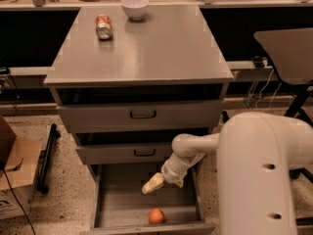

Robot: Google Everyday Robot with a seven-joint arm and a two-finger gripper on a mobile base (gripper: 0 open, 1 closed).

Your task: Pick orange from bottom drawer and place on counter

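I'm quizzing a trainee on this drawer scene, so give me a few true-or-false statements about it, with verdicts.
1. The orange lies in the open bottom drawer, near its front. True.
2. The tool grips the orange. False: it hangs over the drawer floor, behind the orange and apart from it.
3. A white bowl and a can sit on the counter. True.
4. The can stands upright. False: it lies on its side.

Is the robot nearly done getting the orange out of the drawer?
Not yet. Done: the bottom drawer is open. In hand: the gripper hovers over the drawer, apart from the orange, which lies near the front wall. Left: grab the orange, lift it, and set it on the counter.
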